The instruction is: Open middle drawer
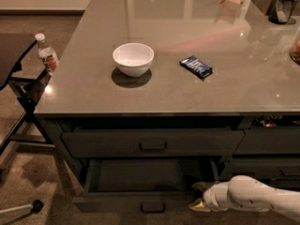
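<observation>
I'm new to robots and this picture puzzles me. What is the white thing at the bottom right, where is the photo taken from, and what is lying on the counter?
The white tube at the bottom right is the robot's single arm. It ends in a two-fingered claw, whose fingers are spread and hold nothing. The claw sits at the right end of the wide dark grey middle drawer, which is pulled out and shows a plain dark inside. There is only one camera, looking down at the counter from the front. Where it is mounted isn't recorded. On the smooth grey countertop lie a round white bowl and a dark blue snack packet. A clear water bottle stands to the left, off the counter.
</observation>
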